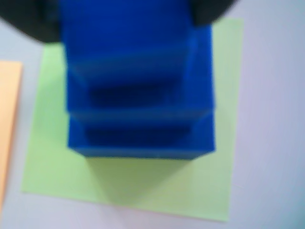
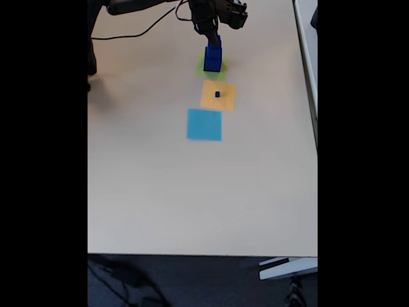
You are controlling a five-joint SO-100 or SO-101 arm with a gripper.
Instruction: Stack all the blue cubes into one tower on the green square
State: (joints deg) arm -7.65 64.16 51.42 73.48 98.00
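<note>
Wrist view, left to right: orange square (image 1: 8,124) at the left edge, then green square (image 1: 143,191) carrying a blurred stack of blue cubes (image 1: 143,138), three stepped tiers, largest at the bottom. Dark end effector parts at the top corners flank the top cube; most likely gripping it. Fixed view: light-blue square (image 2: 204,124), orange square (image 2: 218,101) with the tiny blue cube (image 2: 217,94) on it, stack (image 2: 213,59) on green at the table (image 2: 192,192) far end, end effector (image 2: 215,39) at its top
</note>
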